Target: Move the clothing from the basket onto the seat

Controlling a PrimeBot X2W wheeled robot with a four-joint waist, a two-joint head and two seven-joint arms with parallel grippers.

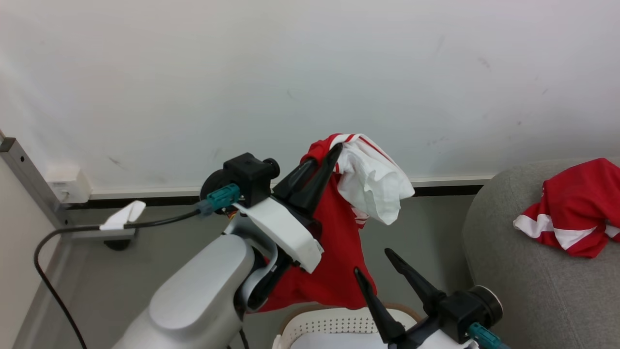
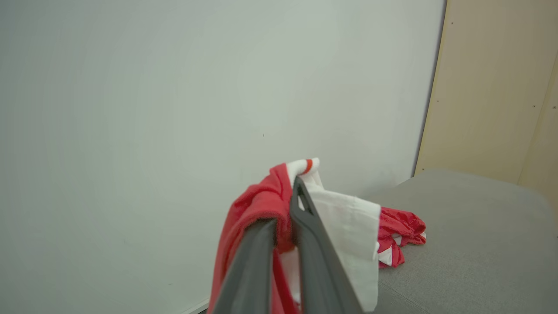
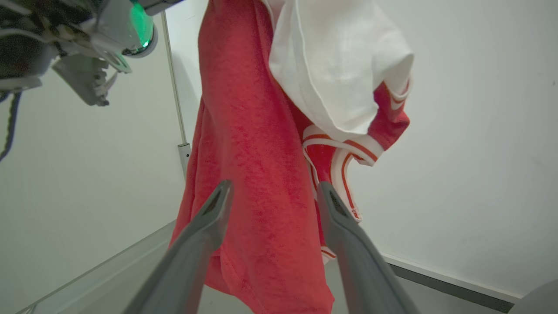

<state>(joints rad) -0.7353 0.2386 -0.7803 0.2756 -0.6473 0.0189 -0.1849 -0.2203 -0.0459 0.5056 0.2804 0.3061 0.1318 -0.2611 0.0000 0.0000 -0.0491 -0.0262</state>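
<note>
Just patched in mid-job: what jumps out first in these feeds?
A red-and-white jersey dangles from the shut left gripper, high above the basket at the head view's bottom edge. The right gripper stands open by its lower edge, holding nothing. A second jersey lies crumpled on the grey seat at the right.

From the lower left-centre of the head view the pale left forearm (image 1: 198, 295) rises, and the left end effector (image 1: 325, 159) at mid-frame tilts up to the right, fingers pinched on a red garment (image 1: 339, 232). The right end effector (image 1: 372, 260), lower right, points up-left with fingers spread, empty.
</note>
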